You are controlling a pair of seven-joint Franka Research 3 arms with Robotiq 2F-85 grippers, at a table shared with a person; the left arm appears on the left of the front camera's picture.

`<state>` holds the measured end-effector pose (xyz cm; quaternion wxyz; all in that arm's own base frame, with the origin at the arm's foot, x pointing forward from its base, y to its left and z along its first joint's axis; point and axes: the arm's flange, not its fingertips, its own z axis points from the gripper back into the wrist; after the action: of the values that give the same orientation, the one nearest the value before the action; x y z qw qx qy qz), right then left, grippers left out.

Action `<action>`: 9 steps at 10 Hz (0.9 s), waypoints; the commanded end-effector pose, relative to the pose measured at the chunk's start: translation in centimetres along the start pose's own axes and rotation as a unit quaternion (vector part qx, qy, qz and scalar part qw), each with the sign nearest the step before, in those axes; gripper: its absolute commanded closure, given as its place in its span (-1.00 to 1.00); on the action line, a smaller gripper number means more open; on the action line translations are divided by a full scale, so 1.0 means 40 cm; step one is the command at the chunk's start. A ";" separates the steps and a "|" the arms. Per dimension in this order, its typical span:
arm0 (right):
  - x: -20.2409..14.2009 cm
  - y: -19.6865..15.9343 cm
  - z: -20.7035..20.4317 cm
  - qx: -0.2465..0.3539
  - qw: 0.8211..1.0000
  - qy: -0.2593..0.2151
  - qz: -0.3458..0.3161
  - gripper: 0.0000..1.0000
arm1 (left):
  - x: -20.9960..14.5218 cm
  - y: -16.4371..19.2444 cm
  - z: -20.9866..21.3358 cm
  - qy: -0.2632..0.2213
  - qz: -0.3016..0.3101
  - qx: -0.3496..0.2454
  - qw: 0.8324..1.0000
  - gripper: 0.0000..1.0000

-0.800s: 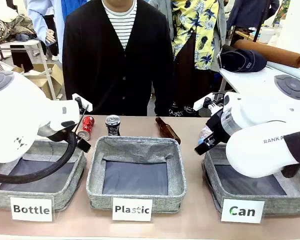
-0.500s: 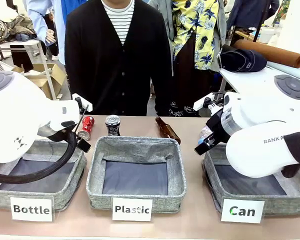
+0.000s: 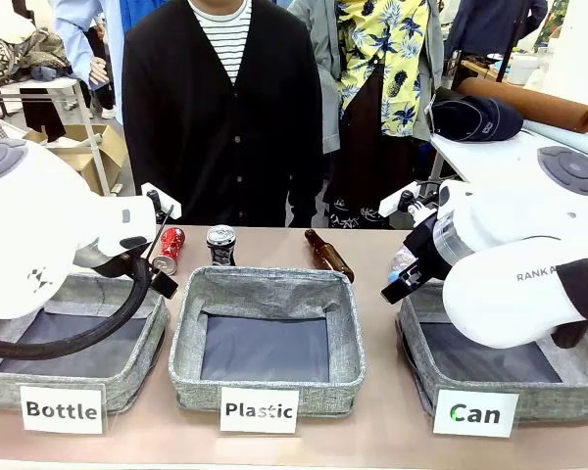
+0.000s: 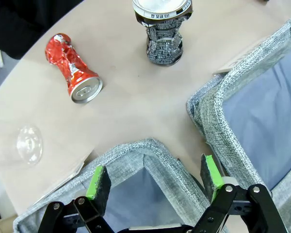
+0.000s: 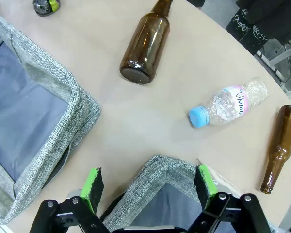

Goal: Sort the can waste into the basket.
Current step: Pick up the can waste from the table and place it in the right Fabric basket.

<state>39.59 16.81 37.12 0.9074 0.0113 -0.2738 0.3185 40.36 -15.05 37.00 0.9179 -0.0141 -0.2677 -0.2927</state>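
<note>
While left fingers (image 4: 99, 184), right fingers (image 5: 93, 187) gape empty: red can (image 4: 72, 73) crushed, lying; dark can (image 4: 163, 36) upright.

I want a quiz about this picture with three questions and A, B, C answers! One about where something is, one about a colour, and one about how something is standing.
1. Where is the red can?
A) inside a basket
B) on the table
C) in the person's hand

2. What colour is the cap on the plastic bottle?
A) blue
B) green
C) black

3. How is the dark can sitting?
A) lying on its side
B) standing upright
C) upside down in a basket

Answers:
1 B: it lies crushed on its side on the bare tabletop, outside every basket.
2 A: the cap shows bright blue in the right wrist view.
3 B: its silver top faces up and its base is on the table.
</note>
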 end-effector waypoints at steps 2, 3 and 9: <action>0.000 0.000 0.000 0.000 1.000 0.000 0.000 -1.00 | 0.000 0.000 0.000 0.000 -0.001 0.000 1.000 -0.92; 0.000 0.000 0.000 0.000 1.000 0.000 0.000 -1.00 | 0.000 0.000 0.000 0.000 -0.001 0.000 1.000 -0.92; 0.084 0.004 0.484 0.096 0.987 -0.065 -0.108 -1.00 | 0.028 0.062 0.496 -0.069 0.067 -0.192 0.977 -0.93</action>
<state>33.97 18.18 51.43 0.9069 0.1057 -0.2979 0.2785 34.56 -14.29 50.51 0.9079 -0.1501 -0.2704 -0.2829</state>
